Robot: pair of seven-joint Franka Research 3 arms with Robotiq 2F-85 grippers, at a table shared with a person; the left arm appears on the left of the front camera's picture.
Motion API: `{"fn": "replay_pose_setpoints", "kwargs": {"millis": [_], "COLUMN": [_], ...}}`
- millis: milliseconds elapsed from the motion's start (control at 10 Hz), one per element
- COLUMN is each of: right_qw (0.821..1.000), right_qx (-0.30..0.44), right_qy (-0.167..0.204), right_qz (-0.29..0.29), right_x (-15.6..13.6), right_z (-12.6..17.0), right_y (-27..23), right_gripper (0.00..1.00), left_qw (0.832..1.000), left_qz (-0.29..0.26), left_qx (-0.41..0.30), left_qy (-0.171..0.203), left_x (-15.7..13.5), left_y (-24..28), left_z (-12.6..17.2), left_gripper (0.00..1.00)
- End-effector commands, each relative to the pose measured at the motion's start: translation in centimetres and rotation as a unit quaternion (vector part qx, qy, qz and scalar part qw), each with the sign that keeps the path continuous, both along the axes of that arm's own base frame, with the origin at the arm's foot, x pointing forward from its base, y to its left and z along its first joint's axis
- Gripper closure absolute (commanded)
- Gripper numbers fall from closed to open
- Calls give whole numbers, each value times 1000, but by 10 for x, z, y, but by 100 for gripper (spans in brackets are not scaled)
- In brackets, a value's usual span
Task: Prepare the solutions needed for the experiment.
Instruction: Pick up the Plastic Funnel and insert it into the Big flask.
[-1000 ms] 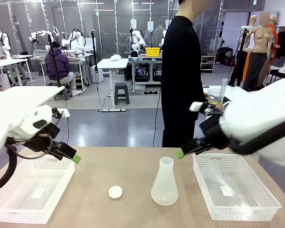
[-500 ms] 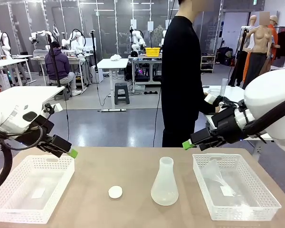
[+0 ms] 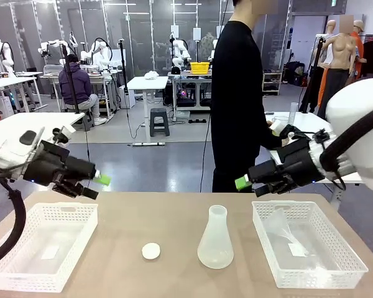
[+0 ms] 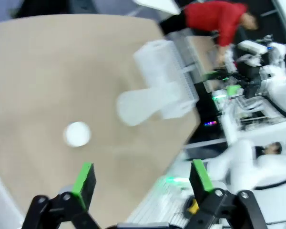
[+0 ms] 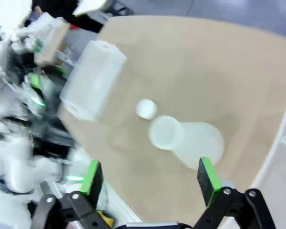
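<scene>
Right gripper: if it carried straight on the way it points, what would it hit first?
Probably the conical flask, which sits just ahead between the right gripper's open fingers in its wrist view. Depth is unclear, so it could miss it and reach the bare table beside the white cap.

You see two rounded, glossy white arms, the left arm [image 3: 6, 146] and the right arm [image 3: 360, 102]. Each ends in a black pincer, the left pincer [image 3: 96, 186] and the right pincer [image 3: 248, 186], with bright green pads [image 4: 84, 177]. A black cable [image 3: 18, 218] loops below the left wrist.
</scene>
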State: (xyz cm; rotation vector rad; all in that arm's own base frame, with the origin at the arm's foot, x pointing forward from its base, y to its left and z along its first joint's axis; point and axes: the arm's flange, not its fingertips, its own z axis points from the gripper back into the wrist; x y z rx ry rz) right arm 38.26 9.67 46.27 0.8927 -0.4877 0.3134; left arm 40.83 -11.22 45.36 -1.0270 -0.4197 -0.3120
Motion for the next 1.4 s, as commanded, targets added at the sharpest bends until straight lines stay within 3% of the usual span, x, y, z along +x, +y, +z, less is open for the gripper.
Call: {"fn": "replay_pose_setpoints", "kwargs": {"millis": [0, 200, 300, 600, 700, 800, 1000, 1100, 1300], "right_qw": [991, 971, 990, 990, 985, 969, 952, 941, 926], "right_qx": [113, 198, 128, 128, 146, 202, 249, 272, 298], "right_qy": [71, 132, 64, 64, 89, 141, 177, 199, 228], "right_qz": [8, 9, 14, 14, 16, 11, 17, 21, 31], "right_x": [22, 31, 7, 7, 13, 25, 31, 32, 36], "right_z": [-20, -29, -6, -6, -13, -21, -31, -35, -34], "right_y": [-11, -10, -9, -9, -10, -12, -24, -28, -29], "right_gripper": [0, 0, 0, 0, 0, 0, 0, 0, 0], "left_qw": [994, 984, 993, 993, 990, 976, 954, 945, 948], "left_qz": [-8, -12, -6, -6, -10, -30, -61, -75, -74], "left_qx": [-76, -146, -100, -100, -112, -186, -239, -260, -248], "left_qy": [74, 103, 66, 66, 82, 108, 173, 183, 185], "left_x": [23, 28, 11, 11, 14, 26, 32, 32, 33], "left_y": [12, 14, 16, 16, 16, 24, 50, 56, 56], "left_z": [-30, -39, -22, -22, -30, -34, -49, -51, -48], "left_gripper": [0, 0, 0, 0, 0, 0, 0, 0, 0]}}
